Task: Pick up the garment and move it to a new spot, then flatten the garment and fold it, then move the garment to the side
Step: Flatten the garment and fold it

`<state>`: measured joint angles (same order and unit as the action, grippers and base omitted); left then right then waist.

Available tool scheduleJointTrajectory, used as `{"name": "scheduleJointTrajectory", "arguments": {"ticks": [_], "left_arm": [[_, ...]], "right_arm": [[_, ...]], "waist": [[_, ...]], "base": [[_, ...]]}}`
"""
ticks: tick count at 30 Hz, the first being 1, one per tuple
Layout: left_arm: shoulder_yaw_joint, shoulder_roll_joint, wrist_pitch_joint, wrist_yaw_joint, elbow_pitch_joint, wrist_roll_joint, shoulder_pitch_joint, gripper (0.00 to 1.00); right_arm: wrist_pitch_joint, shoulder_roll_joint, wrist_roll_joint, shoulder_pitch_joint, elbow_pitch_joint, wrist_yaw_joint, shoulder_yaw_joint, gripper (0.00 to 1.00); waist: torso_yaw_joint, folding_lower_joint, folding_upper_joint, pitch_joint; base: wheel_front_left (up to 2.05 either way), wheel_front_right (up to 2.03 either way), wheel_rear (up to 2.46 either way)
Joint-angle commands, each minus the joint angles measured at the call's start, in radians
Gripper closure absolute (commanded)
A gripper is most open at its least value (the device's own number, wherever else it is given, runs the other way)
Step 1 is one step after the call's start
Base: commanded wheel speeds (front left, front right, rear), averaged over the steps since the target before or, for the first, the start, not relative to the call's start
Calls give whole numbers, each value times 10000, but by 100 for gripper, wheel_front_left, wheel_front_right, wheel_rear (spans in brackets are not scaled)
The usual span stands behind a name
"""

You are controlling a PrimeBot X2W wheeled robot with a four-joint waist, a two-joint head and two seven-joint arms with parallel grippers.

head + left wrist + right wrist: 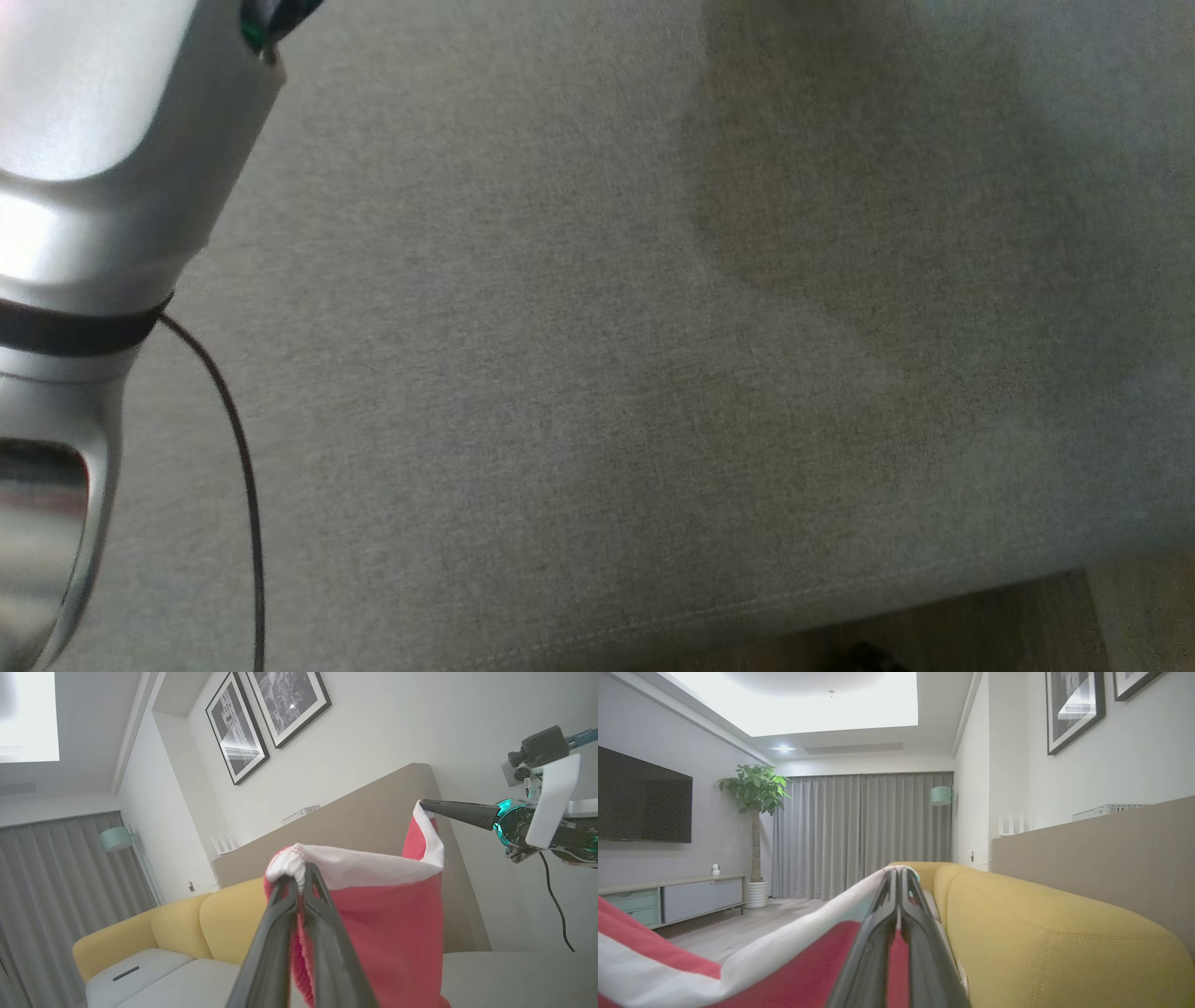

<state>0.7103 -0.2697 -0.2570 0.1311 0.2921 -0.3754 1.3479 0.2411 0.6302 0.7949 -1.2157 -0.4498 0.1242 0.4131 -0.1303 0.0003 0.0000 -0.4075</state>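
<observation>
The garment (392,924) is red with a white band along its top edge, and it hangs in the air between both grippers. My left gripper (302,877) is shut on a bunched white corner of it. The right gripper (423,804), seen from the left wrist view, pinches the opposite white corner higher up. In the right wrist view my right gripper (899,873) is shut on the white edge of the garment (794,970), which drapes away to the lower left. My pale left forearm (84,205) crosses the head view's left side.
Below lies a grey upholstered surface (597,373) whose front edge meets wooden floor (980,625) at the lower right. A yellow sofa back (1041,933) and a beige panel (1101,858) run along the wall. A black cable (238,467) hangs from the left arm.
</observation>
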Motion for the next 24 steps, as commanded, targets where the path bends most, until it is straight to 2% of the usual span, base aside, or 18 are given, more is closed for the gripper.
{"name": "scheduleJointTrajectory", "arguments": {"ticks": [1,5,9,14,19,24], "left_arm": [[-456,-308,-43,-9,-240,137,204,100],[-532,-385,-45,-7,-519,347,-682,100],[-545,-604,-46,-6,-939,221,-2418,100],[-88,-964,-46,-5,-1823,10,-5055,100],[-195,-853,-46,-5,-2443,175,-7880,100],[-425,-769,-47,-5,-2671,530,-10314,100]], "right_arm": [[78,189,-50,17,288,65,-122,100],[163,140,-132,589,798,65,-376,100],[193,-5,-212,2227,1506,65,-788,100],[197,-107,-406,5333,2770,65,-1475,100],[-169,-506,-661,8707,4125,65,-2521,100],[-1161,-1100,-813,11676,5774,65,-3301,100]], "waist": [[-193,-3,0,-313],[-201,-3,0,-511],[-75,-3,0,-363],[152,-3,0,207],[225,-3,0,976],[142,-3,0,1541]], "base": [[0,0,0],[0,0,0],[0,0,0],[0,0,0],[0,0,0],[0,0,0]]}}
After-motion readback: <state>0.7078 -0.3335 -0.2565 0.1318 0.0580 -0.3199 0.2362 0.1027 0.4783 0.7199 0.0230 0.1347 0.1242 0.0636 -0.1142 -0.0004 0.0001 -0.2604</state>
